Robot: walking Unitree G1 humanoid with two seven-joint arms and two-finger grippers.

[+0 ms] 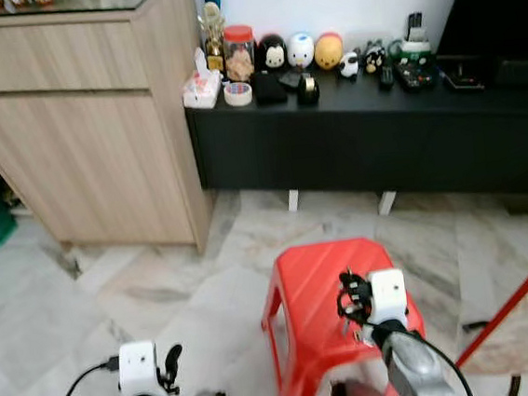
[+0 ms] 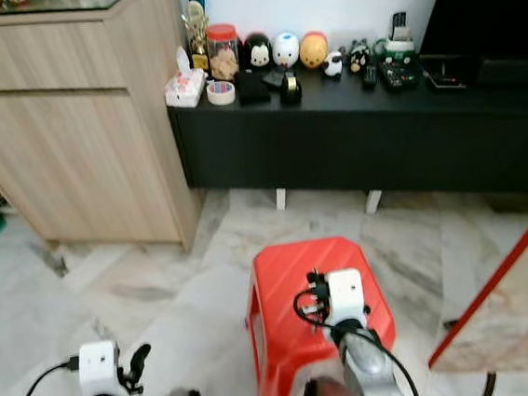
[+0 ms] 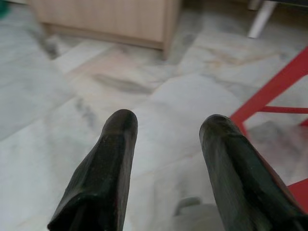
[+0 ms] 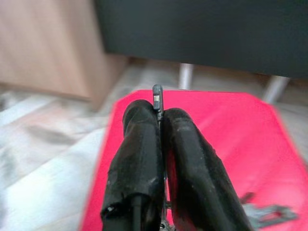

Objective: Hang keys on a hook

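Right gripper (image 4: 161, 113): fingers pressed together on a thin dark metal piece, taken to be part of the keys (image 4: 158, 98), whose tip pokes out just past the fingertips; the tight pinch looks meant to keep a small flat item from slipping while carried. In the head views the same gripper (image 1: 352, 304) hangs above the red stool (image 1: 303, 288) with a dark tangle of its own fingers and camera cable, the keys too small to make out in detail. More metal bits, perhaps the ring or a second key (image 4: 269, 211), show low beside the fingers against the stool top; whether they dangle or lie on it cannot be told. Stool: plastic, on the marble floor (image 1: 152, 293), serving as a low pick-up surface within arm's reach. Left gripper (image 3: 168, 125): fingers spread wide, holding nothing, pointed at bare floor beside a stool leg; idle, kept low and clear of the working arm. Beyond: black TV console (image 1: 370, 132) carrying figurines, a jar (image 1: 240, 52) and tape rolls; wooden cabinet (image 1: 80, 131) to its left. Hook: none identifiable in these views, so the hanging step judged not yet begun; carrying and locating the hook appear to remain.
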